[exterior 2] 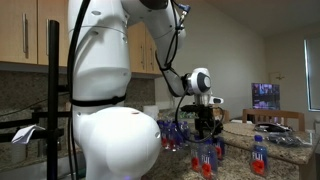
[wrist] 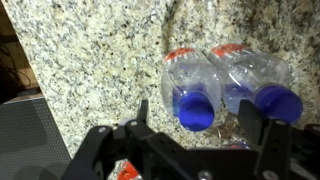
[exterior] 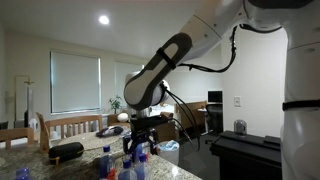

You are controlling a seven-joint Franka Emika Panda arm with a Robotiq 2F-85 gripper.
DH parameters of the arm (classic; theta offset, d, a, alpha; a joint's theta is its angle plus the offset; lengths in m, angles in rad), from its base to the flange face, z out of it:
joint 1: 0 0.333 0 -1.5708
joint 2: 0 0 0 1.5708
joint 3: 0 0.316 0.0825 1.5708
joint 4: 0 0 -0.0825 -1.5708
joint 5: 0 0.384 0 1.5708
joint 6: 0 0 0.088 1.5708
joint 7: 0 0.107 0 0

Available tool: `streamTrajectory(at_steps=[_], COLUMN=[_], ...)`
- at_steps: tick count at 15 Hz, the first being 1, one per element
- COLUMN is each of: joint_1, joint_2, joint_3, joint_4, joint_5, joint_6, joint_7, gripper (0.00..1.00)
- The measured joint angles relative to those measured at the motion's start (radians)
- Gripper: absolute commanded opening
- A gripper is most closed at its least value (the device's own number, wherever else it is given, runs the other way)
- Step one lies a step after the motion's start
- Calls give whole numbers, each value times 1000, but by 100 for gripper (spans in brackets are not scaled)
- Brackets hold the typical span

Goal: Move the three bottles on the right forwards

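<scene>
Wrist view, looking straight down on a speckled beige-and-black granite countertop (wrist: 90, 50). Right of centre, two small clear plastic bottles with blue caps and red-orange labels stand upright side by side, seemingly touching: the left bottle (wrist: 192, 85) and the right bottle (wrist: 255, 80). The black two-fingered Robotiq gripper (wrist: 196, 115) enters from the bottom edge. Its jaws are spread wide, one on each side of the left bottle, and they do not appear to press on it. The bottle therefore looks to be standing on its own, not held. Straddling the body just below the cap is the pose a sideways squeeze would need, but the right jaw is over the neighbour's cap.

A scrap of red-orange at the bottom edge may be the third bottle, but the gripper hides it.

In an exterior view, the white robot arm (exterior: 210, 35) bends down over a cluster of identical bottles (exterior: 128, 168) at lower centre. A flat black oval object (exterior: 67, 150) lies to the left of the cluster on the same counter.

The labels show white lettering and a red flower. The brand FIJI can be read in an exterior view.
</scene>
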Motion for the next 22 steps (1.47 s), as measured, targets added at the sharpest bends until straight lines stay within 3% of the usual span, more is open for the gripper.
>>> streamTrajectory(at_steps=[4, 8, 11, 14, 19, 22], joint_1=[-18, -95, -149, -167, -167, -167], joint_2=[-30, -151, -170, -106, 144, 253], joint_3=[-15, -44, -66, -107, -173, -189], joint_4=[19, 97, 172, 243, 421, 516], joint_5=[-63, -210, -229, -214, -43, -74], joint_6=[10, 0, 0, 0, -27, -70], joint_7=[19, 37, 21, -85, -435, -471], gripper=[100, 100, 100, 100, 100, 100])
